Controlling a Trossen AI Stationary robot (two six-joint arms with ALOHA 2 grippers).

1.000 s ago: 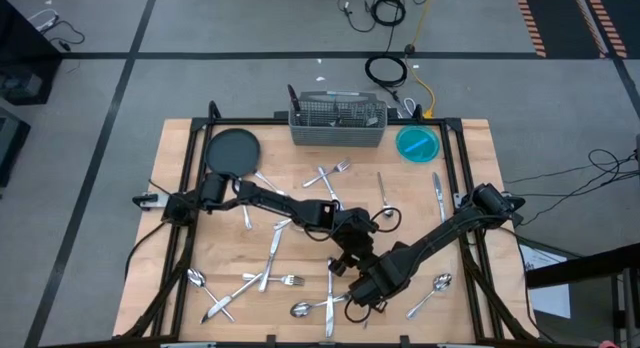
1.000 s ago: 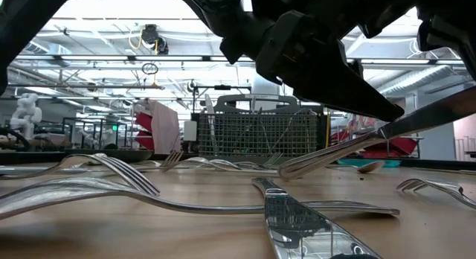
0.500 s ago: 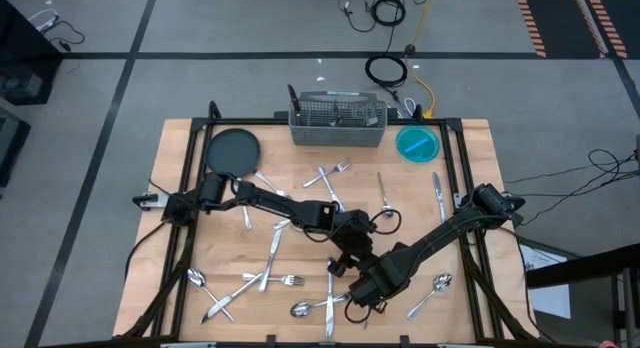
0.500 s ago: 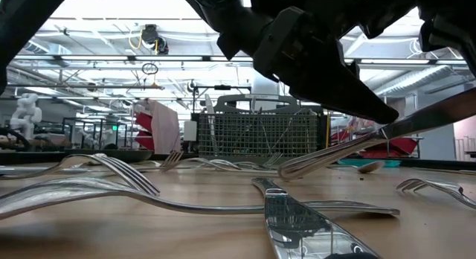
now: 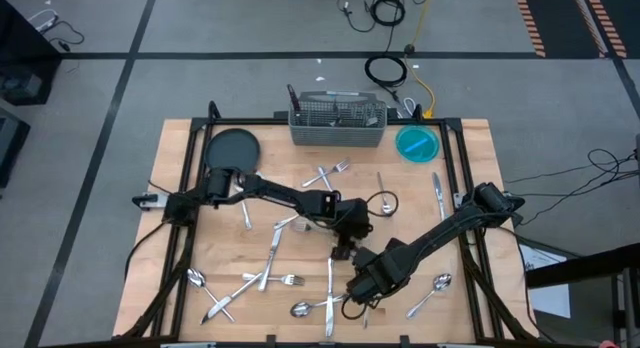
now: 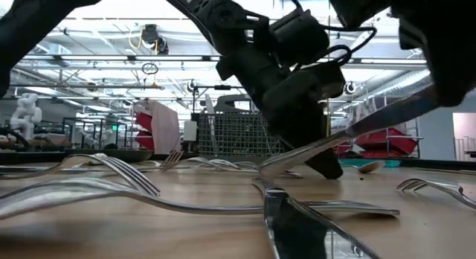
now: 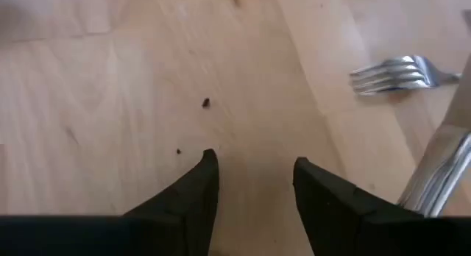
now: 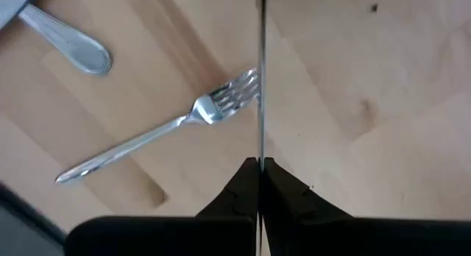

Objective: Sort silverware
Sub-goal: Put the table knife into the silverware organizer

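Silverware lies scattered on the wooden table (image 5: 200,238): forks (image 5: 330,173), spoons (image 5: 430,293) and knives (image 5: 329,288). My right gripper (image 5: 360,286) hangs near the table's near middle, pointing down, shut on a slim silver table knife (image 6: 349,132), which shows edge-on (image 8: 261,79) in the right wrist view. A fork (image 8: 162,131) and a spoon (image 8: 70,46) lie under it. My left gripper (image 5: 343,250) stands open just beyond it, slanting down over bare wood (image 7: 250,168), nothing between its fingers. The held knife (image 7: 441,168) passes beside it. My right gripper pinches the knife between its two fingers (image 8: 246,179), which point down from above. The flat sides are in the hold (image 8: 261,149), its thin edge toward the wrist camera. The knife slants, its lower end (image 6: 271,168) close to the table; whether that end touches, I cannot tell.
A grey wire-mesh caddy (image 5: 338,123) stands at the far edge, a dark round plate (image 5: 232,151) far left, a blue bowl (image 5: 417,143) far right. More forks and knives (image 5: 265,273) lie near left. A knife (image 5: 437,193) lies at the right.
My left gripper has gone toward the table's far edge and a little down, tipping to point more steeply down, and stays open. My right gripper has kept still with the knife.
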